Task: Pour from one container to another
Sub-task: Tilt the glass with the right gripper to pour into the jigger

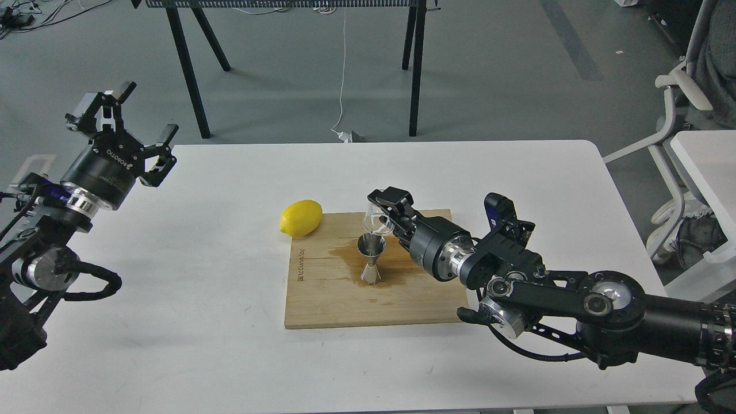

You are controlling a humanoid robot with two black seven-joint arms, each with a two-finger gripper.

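Right tool clamps tilted glass cup over jigger.

I am in a lab or workshop: a plain white rectangular table on a bare grey concrete floor, a loose white cable, black metal trestle legs, a white office chair.

On my left gripper, the black round body carries white lettering that reads "ROBOTIQ". Smaller print sits beside it, too fine for me to read. On the wooden board, a dark word runs along the left edge, turned sideways; I can see letters but cannot make them out with any certainty.
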